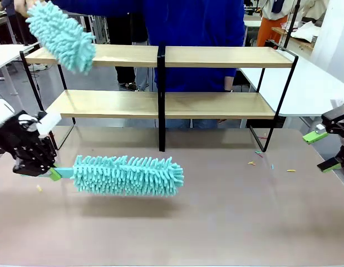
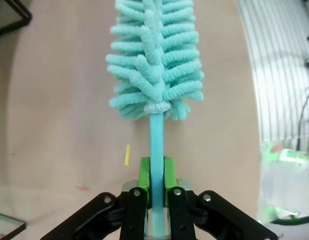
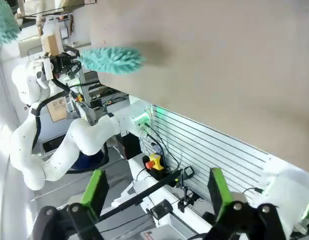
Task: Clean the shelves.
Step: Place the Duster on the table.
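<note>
The shelves [image 1: 161,103], two light wooden boards in a thin black frame, stand at the far side of the beige table. My left gripper [image 1: 51,173] is shut on the thin turquoise handle of a fluffy turquoise duster [image 1: 127,175], held level just above the table at the left. In the left wrist view the green pads [image 2: 144,172] clamp the handle [image 2: 155,145] below the duster head [image 2: 154,55]. A person in blue behind the shelves holds a second turquoise duster [image 1: 60,36] over the top board's left end. My right gripper [image 1: 323,150] is open at the right edge, its fingers [image 3: 97,187] spread with nothing between.
Small coloured scraps [image 1: 261,158] lie on the table [image 1: 227,211] near the shelves' right foot, and one yellow bit [image 1: 39,188] lies at the left. A white table [image 1: 311,83] stands behind at the right.
</note>
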